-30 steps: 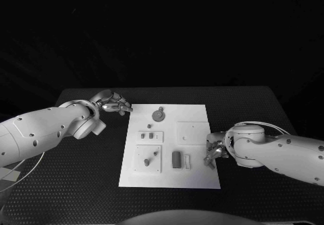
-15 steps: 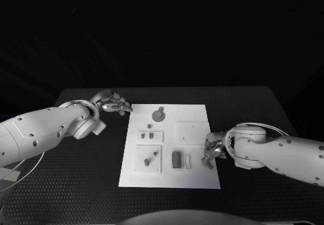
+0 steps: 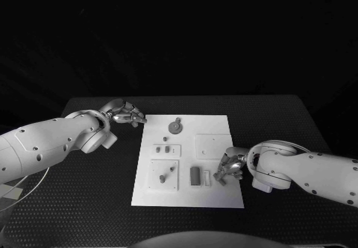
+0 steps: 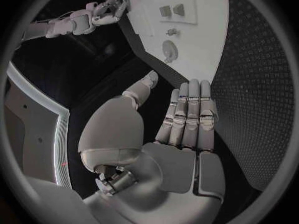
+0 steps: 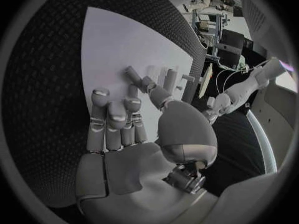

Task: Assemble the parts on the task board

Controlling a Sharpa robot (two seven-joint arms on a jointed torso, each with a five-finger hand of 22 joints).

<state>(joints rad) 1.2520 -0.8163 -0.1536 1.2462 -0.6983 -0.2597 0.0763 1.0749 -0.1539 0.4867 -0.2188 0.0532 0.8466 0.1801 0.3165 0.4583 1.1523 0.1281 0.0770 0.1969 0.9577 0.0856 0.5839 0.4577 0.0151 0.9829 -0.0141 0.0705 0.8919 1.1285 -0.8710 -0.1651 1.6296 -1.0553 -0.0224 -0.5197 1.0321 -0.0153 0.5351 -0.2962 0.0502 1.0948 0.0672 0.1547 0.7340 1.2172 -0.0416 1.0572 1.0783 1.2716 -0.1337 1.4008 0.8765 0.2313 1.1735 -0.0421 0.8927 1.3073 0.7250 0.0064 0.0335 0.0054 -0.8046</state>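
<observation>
The white task board [image 3: 187,194] lies in the middle of the black table and also appears in the wrist views [image 4: 206,40] [image 5: 109,45]. Grey parts rest on it: a round piece [image 3: 175,126] [image 4: 169,50] at the far end, two small blocks [image 3: 163,150], a peg [image 3: 162,179] and an upright bar [image 3: 194,175]. My right hand [image 3: 229,168] [image 5: 124,119] hovers over the board's right edge beside a pale bar [image 3: 207,179], fingers half bent, thumb and fingers holding a small grey peg [image 5: 131,74]. My left hand [image 3: 125,113] [image 4: 187,119] hangs off the board's far left corner, fingers straight, holding nothing.
A raised white square plate [image 3: 212,145] sits on the board just beyond my right hand. Black matting [image 3: 89,191] surrounds the board on all sides. The table's far edge [image 3: 187,98] lies behind the board.
My right hand has slid a little to the left, from the board's right edge further over the board toward the pale bar. The left arm has stayed still.
</observation>
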